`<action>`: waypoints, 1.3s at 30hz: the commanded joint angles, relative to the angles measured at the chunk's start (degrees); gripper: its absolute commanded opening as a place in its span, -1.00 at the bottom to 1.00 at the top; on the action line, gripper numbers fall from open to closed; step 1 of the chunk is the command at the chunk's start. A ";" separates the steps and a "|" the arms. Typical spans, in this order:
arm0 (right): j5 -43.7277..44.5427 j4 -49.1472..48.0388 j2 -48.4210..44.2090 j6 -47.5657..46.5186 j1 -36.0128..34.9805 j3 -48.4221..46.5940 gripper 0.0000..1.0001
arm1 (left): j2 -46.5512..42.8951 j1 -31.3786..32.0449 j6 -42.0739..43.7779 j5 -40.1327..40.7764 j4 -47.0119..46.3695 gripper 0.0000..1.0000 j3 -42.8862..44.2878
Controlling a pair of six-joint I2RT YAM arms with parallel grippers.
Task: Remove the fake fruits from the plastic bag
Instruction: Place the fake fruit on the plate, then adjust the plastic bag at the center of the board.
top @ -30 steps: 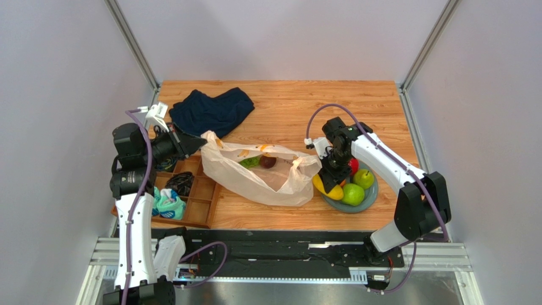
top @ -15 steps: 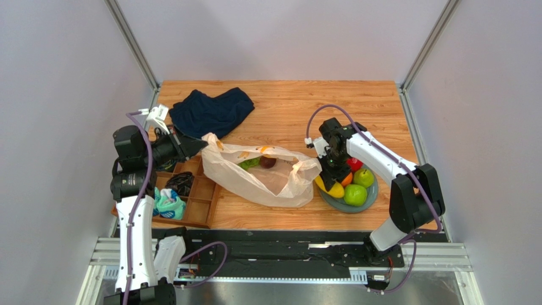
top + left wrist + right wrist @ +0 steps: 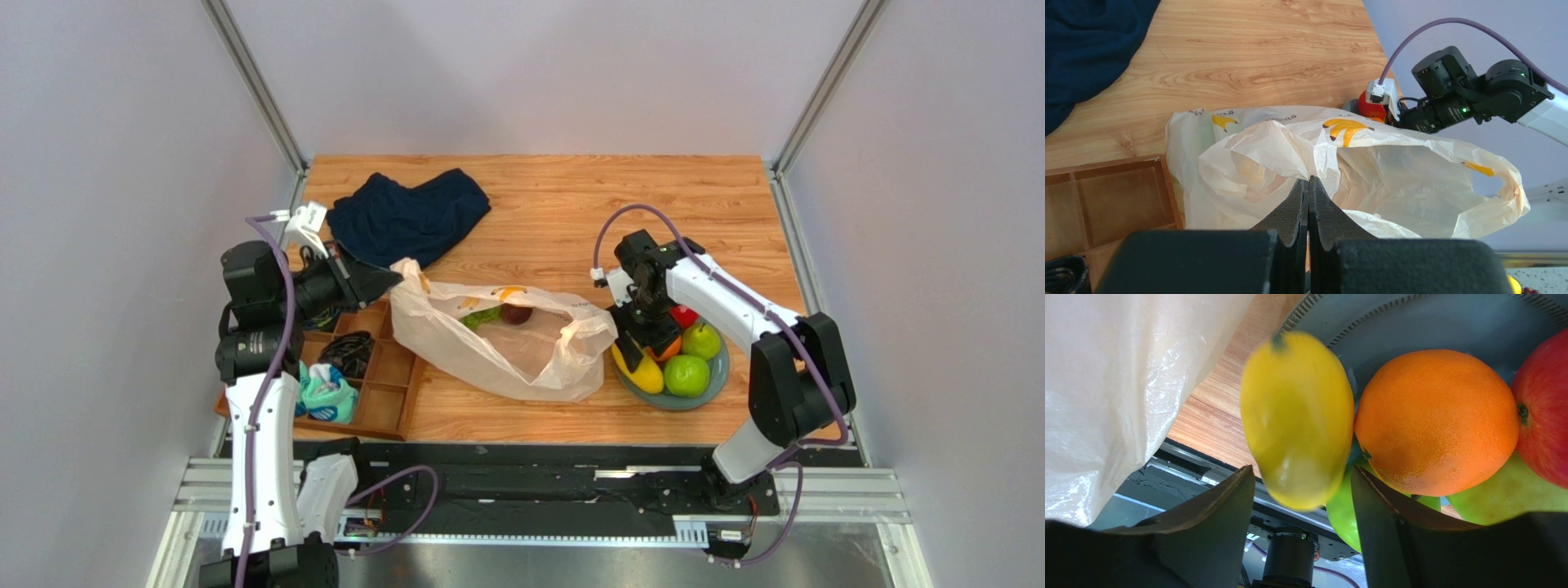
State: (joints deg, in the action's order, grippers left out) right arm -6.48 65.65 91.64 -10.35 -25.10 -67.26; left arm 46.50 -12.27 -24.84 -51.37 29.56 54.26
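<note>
My right pincer (image 3: 1301, 473) hangs released, the yellow fruit (image 3: 1296, 416) between its spread jaws at the plate (image 3: 1444, 318); my left pincer (image 3: 1309, 184) clenches the plastic bag (image 3: 1389, 177)

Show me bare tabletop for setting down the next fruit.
Widest: far strip between navy cloth and right edge, behind the plastic bag. Narrow near strip before the bag, between wooden tray and plate. Plate is crowded with fruit.

bag (image 3: 1413, 184): thin translucent plastic film, crinkled, faint sheen.
yellow fruit (image 3: 1296, 416), red apple (image 3: 1545, 410): smooth, glossy plastic look.
orange (image 3: 1435, 419): finely dimpled skin, soft shine.
plate (image 3: 1444, 324): grey, matt, ribbed rim.
table (image 3: 552, 196), tray (image 3: 1112, 196): wood with visible grain, satin finish.
cloth (image 3: 405, 211): dark, matt, soft folds.
</note>
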 commanded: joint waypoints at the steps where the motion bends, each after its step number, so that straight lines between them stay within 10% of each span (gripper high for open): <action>1: 1.20 0.18 -1.19 1.12 -0.21 -1.20 0.32 | 0.52 -0.47 -2.05 -1.89 -3.45 -1.00 -0.38; 11: -1.69 3.87 -3.74 -0.11 -0.12 -4.80 0.34 | 1.84 -0.47 -3.99 -3.12 -6.18 -1.00 -0.56; 25: -22.68 0.54 -5.87 2.79 -3.19 -35.47 0.17 | -2.99 -0.56 2.52 -13.49 7.34 -1.00 -1.70; 32: -26.66 3.96 -2.43 -10.82 -18.47 -34.34 -0.10 | -4.93 -0.47 3.65 -13.49 8.49 -1.00 -2.05; 39: -29.64 7.65 5.73 -23.74 -19.37 -37.06 -0.36 | -5.81 -0.47 5.24 -11.03 10.77 -1.00 -2.67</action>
State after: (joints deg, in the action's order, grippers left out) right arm -32.97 70.06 93.82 -23.59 -44.86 -101.86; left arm 41.69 -12.40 -21.89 -62.81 38.41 51.96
